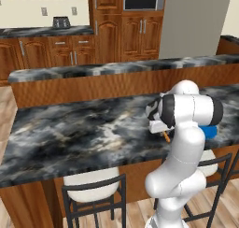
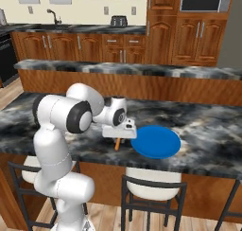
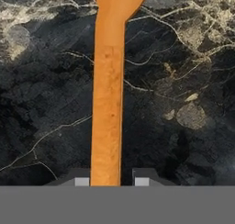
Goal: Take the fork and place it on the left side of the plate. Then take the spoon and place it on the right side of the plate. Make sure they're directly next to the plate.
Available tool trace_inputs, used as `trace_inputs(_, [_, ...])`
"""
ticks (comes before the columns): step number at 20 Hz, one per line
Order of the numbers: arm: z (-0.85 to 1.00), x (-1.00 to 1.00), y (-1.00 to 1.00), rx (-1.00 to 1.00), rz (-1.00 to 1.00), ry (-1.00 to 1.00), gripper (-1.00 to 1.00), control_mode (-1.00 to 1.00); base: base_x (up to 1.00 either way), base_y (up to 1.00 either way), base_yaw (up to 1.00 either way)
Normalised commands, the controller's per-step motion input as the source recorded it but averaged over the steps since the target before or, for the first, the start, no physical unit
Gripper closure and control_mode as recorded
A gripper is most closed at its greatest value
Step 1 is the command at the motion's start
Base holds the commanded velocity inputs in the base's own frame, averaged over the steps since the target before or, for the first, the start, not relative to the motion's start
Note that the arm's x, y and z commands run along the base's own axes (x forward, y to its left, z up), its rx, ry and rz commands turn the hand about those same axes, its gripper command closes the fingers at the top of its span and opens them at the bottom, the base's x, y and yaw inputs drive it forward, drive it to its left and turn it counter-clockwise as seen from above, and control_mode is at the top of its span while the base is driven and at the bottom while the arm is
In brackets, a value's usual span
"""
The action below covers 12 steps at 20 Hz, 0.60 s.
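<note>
From the left base view, my arm folds down over the near edge of the marbled tabletop (image 1: 84, 133), and my pincer (image 1: 163, 134) sits low at the surface with a sliver of the orange fork (image 1: 166, 137) poking out beneath it; a slice of the blue plate (image 1: 209, 131) shows just past my elbow, so I judge I am working right beside the plate because the fork has to end directly next to it. From the right base view the layout reads more plainly: my pincer (image 2: 120, 139) hangs just to the left of the plate (image 2: 156, 141), and the fork (image 2: 117, 144) slants down from it toward the tabletop's near edge, close to the plate's left rim though I cannot tell whether it touches. That is the side the task asks for, so this looks like the fork's placement. In the hand view the fork (image 3: 109, 103) runs straight up the middle over the dark stone, its handle passing between my two fingertips (image 3: 141, 178), which stand on either side of it; whether they press it or have let go I cannot tell.
</note>
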Motion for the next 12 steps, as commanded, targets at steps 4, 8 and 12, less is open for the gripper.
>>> trace_inputs(4, [0.06,-0.2,0.0,0.01,0.0,0.0,-1.0,-1.0,0.0,0.0,0.0])
trace_inputs(8, [0.43,-0.26,0.0,0.03,0.0,-0.01,-1.0,-1.0,0.0,0.0,0.0])
trace_inputs(12, [0.63,-0.22,0.04,0.05,0.0,-0.01,-1.0,-1.0,0.0,0.0,0.0])
